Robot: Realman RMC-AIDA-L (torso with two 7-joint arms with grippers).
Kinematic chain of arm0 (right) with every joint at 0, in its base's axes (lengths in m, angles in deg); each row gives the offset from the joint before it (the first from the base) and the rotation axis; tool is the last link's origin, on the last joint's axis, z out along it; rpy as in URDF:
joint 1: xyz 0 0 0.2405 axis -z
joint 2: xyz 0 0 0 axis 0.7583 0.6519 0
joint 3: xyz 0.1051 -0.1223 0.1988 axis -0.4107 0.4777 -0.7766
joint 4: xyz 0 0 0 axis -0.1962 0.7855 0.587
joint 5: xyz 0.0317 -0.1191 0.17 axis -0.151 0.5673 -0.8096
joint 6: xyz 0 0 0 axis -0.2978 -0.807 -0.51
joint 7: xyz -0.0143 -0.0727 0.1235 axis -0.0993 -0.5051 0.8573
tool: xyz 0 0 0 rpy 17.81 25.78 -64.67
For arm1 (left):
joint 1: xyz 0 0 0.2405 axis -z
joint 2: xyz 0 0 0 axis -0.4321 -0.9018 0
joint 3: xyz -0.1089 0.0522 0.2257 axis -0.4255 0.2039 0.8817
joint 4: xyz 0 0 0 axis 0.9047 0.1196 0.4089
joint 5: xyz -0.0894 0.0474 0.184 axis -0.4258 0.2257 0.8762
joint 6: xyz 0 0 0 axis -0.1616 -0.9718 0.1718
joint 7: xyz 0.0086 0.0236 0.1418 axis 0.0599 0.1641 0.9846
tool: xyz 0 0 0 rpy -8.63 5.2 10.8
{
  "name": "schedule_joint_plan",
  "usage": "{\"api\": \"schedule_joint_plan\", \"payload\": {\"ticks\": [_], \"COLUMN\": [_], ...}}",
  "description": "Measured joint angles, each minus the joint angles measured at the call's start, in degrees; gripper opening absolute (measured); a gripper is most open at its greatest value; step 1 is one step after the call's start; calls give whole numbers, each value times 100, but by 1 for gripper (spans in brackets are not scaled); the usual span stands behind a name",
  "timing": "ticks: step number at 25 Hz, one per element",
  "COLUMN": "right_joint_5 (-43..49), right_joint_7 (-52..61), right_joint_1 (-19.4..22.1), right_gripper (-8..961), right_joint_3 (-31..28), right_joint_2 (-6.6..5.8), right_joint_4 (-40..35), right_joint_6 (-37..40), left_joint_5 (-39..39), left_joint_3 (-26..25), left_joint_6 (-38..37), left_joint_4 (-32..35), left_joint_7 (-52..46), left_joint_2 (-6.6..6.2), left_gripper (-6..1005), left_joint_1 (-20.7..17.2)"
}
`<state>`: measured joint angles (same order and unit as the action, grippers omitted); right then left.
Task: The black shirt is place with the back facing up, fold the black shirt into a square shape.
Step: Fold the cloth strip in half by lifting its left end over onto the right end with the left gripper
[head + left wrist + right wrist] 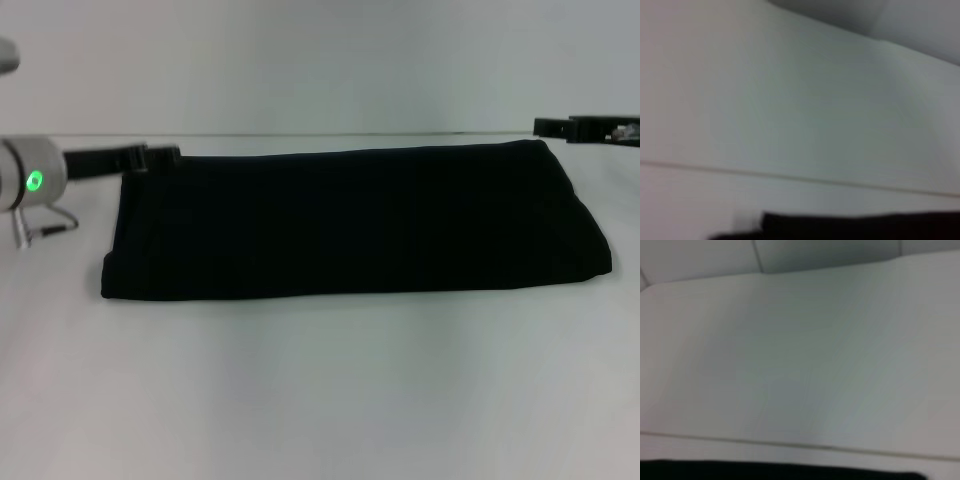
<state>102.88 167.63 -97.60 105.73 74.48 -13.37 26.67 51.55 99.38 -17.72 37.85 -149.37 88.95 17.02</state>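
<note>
From the head view, the left gripper reaches level to the far left corner of the plain black cloth shirt; the right gripper sits by its far right corner. I cannot tell how far either's fingers part. The shirt lies folded into a long band on the white surface.

In the left wrist view, the shirt edges a pale wall.

The right wrist view shows the same shirt.

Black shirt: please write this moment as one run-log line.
black shirt: folded to a wide band, not yet square | left tool: at far left corner | right tool: beside far right corner | table: white
</note>
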Motion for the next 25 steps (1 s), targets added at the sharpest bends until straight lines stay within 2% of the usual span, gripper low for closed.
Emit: {"api": "schedule_joint_plan", "payload": {"ticks": [3,4,5,10,17,25], "right_joint_5": [-10,-44,-44,-152,-160,-162], "right_joint_7": [235,357,357,417,418,406], "right_joint_1": [263,420,420,716,1014,1085], "right_gripper": [648,690,692,700,703,704], "right_joint_3": [-9,-36,-36,-210,-323,-363], "right_joint_2": [-43,-82,-82,-219,-242,-244], "right_joint_4": [-365,-524,-524,-632,-642,-614], "right_joint_6": [787,1269,1269,2243,2501,2466], "left_joint_5": [-23,-22,-22,15,301,333], "left_joint_3": [-2,-6,-6,-181,-500,-566], "left_joint_6": [-870,-1260,-1260,-1726,-1998,-2391], "left_joint_4": [369,575,575,903,914,930], "left_joint_7": [-180,-284,-284,-382,-347,-84], "left_joint_2": [4,0,0,-8,-6,6], "left_gripper": [647,694,721,858,853,852], "left_joint_1": [-300,-487,-487,-886,-1130,-1200]}}
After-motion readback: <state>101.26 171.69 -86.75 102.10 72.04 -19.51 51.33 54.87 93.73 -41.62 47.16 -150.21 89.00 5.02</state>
